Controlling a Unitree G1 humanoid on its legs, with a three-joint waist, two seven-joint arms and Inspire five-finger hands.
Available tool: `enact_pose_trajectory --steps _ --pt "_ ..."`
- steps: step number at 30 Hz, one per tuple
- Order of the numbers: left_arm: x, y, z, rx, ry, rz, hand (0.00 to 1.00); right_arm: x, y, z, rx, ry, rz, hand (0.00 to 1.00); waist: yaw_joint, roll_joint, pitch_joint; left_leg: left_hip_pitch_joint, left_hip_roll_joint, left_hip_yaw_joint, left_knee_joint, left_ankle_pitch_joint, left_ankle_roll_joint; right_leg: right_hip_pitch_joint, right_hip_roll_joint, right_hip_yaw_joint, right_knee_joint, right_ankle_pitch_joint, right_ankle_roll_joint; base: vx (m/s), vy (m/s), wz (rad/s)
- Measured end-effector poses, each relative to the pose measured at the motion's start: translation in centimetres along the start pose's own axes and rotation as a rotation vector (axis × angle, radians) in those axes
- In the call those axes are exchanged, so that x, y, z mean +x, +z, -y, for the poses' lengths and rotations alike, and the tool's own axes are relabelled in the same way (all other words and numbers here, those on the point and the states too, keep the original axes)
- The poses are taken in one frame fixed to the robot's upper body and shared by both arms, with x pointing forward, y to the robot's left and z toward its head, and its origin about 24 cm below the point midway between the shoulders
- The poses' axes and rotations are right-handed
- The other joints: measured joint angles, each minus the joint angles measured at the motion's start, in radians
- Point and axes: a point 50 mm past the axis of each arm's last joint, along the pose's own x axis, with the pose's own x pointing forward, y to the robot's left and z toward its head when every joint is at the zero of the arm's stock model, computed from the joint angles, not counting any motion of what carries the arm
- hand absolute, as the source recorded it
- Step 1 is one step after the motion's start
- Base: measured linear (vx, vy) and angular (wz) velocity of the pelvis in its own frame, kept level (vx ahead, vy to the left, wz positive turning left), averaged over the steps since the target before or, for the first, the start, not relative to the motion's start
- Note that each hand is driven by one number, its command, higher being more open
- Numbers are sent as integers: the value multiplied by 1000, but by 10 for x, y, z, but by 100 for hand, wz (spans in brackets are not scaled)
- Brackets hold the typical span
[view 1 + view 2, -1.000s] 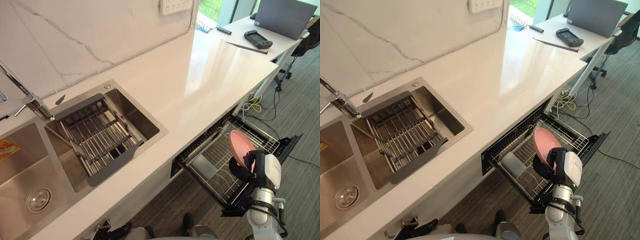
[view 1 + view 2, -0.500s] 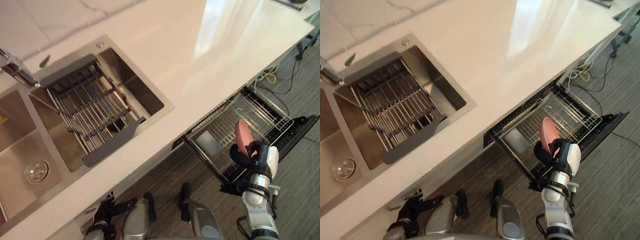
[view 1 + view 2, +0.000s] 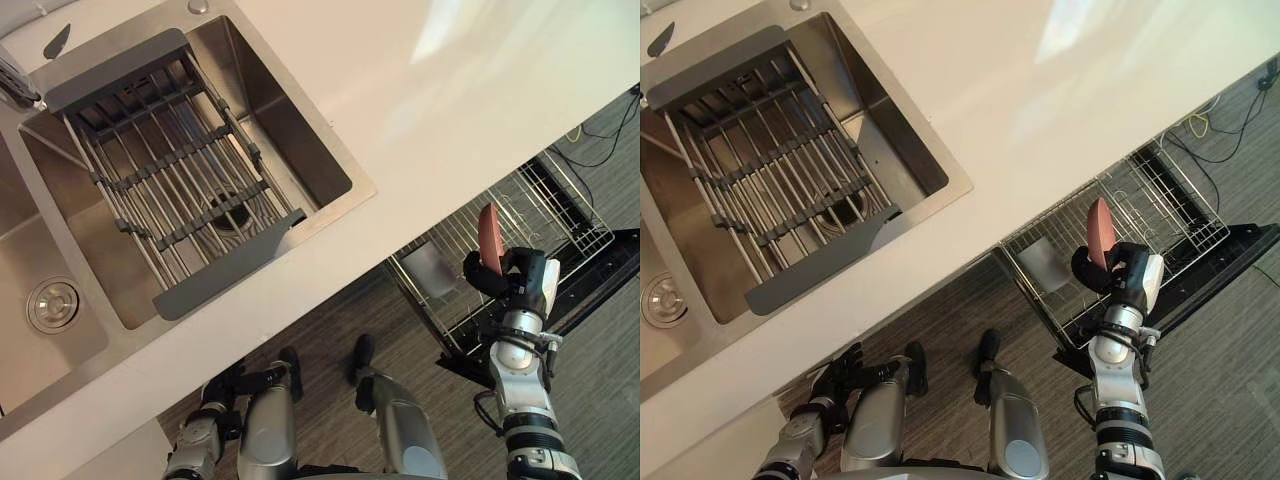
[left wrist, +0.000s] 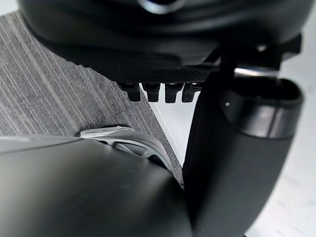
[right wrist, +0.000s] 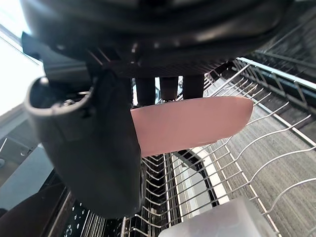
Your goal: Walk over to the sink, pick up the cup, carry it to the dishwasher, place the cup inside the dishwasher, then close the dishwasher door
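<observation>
Gripping pink plate (image 5: pixel 193 123) edge-up between right hand (image 3: pixel 1125 278) fingers (image 5: pixel 168 89) and thumb, dishwasher rack (image 3: pixel 1170 205) just beneath the fingers. Left hand (image 3: pixel 825 385) fingers loose, empty, below bench (image 3: pixel 1040 120) edge.

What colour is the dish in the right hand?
Plain pink; the dish, in the right hand, shows best in the right wrist view.

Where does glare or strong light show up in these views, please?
Left eye view: a pale glare patch on the white countertop. Right wrist view: washed-out daylight beside the right hand, while the pink dish it holds is evenly lit. Left wrist view: the left hand looks dark against a bright surface.
</observation>
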Motion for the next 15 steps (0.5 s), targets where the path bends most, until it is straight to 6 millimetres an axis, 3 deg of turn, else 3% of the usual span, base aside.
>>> enact_pose_trajectory --steps 6,15 --pt "2 4 2 -2 -6 11 100 13 -3 5 52 -10 -80 100 9 0 0 -15 0 -9 1 1 -2 -28 -6 -12 40 -22 -4 34 -29 5" --pt "3 7 4 -9 -15 17 100 17 -12 15 103 -58 -142 100 11 1 0 -23 -2 -14 13 -2 -6 -41 -16 -24 69 -40 -6 13 -6 2"
